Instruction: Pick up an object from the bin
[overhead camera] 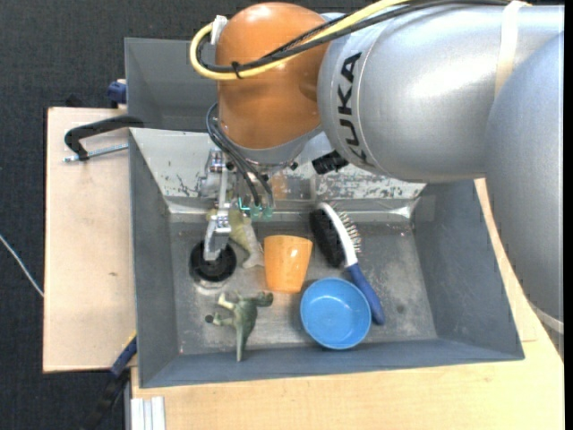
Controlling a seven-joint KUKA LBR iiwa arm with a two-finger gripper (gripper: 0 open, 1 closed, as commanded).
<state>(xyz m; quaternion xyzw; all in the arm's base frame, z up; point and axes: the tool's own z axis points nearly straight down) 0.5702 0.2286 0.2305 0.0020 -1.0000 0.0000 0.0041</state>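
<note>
Grey bin [150,267] holds orange cup [286,262], blue bowl [335,313], black brush [329,234], green toy dinosaur [240,313]. Jaws over a black round thing [213,263], left, partly hidden; their spread cannot be told.

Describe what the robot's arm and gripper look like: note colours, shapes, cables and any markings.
The arm is built of thick, rounded silver-grey links, one bearing black KUKA lettering. An orange dome-shaped cover caps the wrist, and yellow and black cables run over it. Beneath the cover is a slim gripper of bare metal.
</note>
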